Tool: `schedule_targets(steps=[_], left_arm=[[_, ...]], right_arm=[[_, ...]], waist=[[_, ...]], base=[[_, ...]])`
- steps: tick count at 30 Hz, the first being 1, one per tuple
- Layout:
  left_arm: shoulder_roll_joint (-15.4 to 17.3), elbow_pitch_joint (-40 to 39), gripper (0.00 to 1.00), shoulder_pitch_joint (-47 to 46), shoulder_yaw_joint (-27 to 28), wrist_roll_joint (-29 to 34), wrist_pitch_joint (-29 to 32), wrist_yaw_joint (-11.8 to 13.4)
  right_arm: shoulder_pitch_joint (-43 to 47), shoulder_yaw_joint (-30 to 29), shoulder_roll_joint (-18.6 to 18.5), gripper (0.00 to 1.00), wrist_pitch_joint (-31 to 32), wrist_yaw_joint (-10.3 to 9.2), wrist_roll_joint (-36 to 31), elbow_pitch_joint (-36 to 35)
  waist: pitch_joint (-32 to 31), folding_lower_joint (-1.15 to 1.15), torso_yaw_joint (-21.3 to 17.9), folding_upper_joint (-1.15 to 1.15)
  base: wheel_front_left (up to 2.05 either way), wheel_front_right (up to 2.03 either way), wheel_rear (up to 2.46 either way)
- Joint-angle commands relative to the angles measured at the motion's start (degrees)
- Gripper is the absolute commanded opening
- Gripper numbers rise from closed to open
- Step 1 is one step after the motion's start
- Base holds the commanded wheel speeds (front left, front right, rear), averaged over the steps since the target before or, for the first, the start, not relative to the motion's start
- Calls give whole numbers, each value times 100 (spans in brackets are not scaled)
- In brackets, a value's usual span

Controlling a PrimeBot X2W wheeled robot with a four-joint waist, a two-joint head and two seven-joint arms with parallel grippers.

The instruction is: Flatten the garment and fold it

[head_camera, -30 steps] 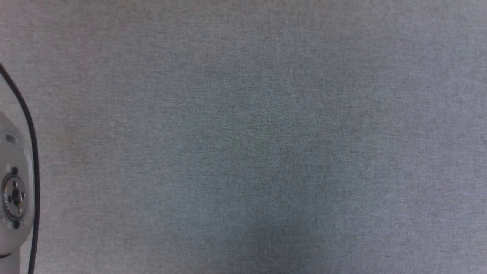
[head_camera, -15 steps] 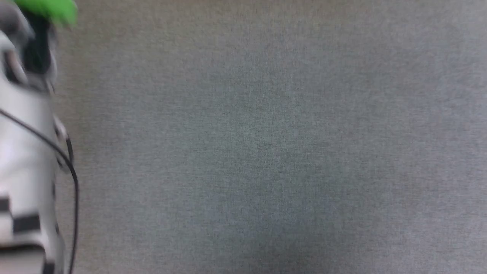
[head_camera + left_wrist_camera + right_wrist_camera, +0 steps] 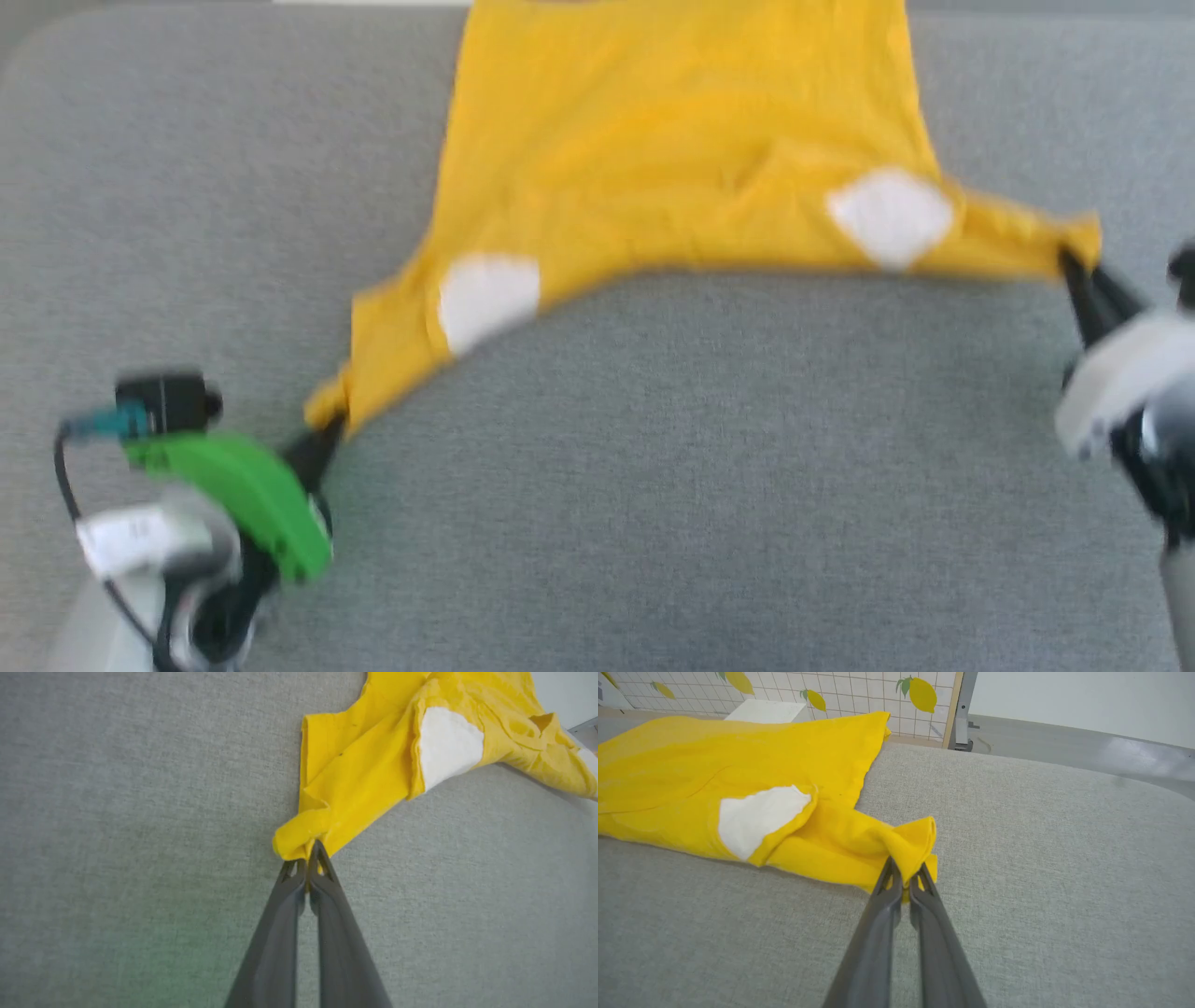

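At 12 o'clock on the grey padded table (image 3: 653, 485), in the head view: mustard-yellow T-shirt (image 3: 672, 140). Lies spread, two white patches (image 3: 892, 215) up. At 8 o'clock: left gripper (image 3: 327, 434), clamped tight on one bunched corner. At 3 o'clock: right gripper (image 3: 1074, 266), clamped tight on the opposite corner. Stretches between both.

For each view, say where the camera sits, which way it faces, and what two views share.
Head: from the head, down at the shirt on a grey surface; left gripper and right gripper show.
Left wrist: along the left gripper, at its pinched shirt corner.
Right wrist: along the right gripper, toward a lemon-tiled wall.
Shared: all show the shirt.
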Motion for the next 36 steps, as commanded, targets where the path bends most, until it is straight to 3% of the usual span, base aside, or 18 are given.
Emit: schedule_targets(steps=[1, 6, 15, 21, 32, 33, 35, 36], left_arm=[[70, -153, 0, 351, 30, -72, 95, 98], [56, -509, 0, 1184, 88, -168, 195, 329], [-33, -604, 0, 1986, 135, -160, 119, 606], [-161, -452, 0, 2198, 29, -63, -36, 668], [-449, -49, 0, 2326, -201, 18, -281, 696], [-461, -40, 0, 2324, -200, 6, -306, 678], [-478, -29, 0, 2319, -194, -15, -354, 647], [-476, -32, 0, 2315, -195, -15, -370, 633]], right_arm=[[337, -158, 96, 0, 126, -9, -92, -208], [1353, -737, 407, 0, 801, -9, -340, -896], [2808, -1785, 1364, 0, 2447, -9, -573, -2185], [3461, -2109, 1625, 0, 3349, -9, -495, -2439], [3468, -1732, 1637, 0, 2747, -9, 179, -1103], [3447, -1708, 1638, 11, 2672, -9, 208, -1086], [3418, -1672, 1638, 100, 2536, -9, 260, -1131], [3417, -1665, 1638, 100, 2504, -9, 264, -1187]], waist=[[-505, 1, 168, 0], [-742, 1, 223, 0], [-956, 1, 278, 0], [-1012, 1, 307, 0], [-1114, 1, 205, 0], [-1128, 1, 201, 0], [-1162, 1, 200, 0], [-1173, 1, 206, 0]], base=[[0, 0, 0], [0, 0, 0], [0, 0, 0], [0, 0, 0], [0, 0, 0], [0, 0, 0], [0, 0, 0], [0, 0, 0]])
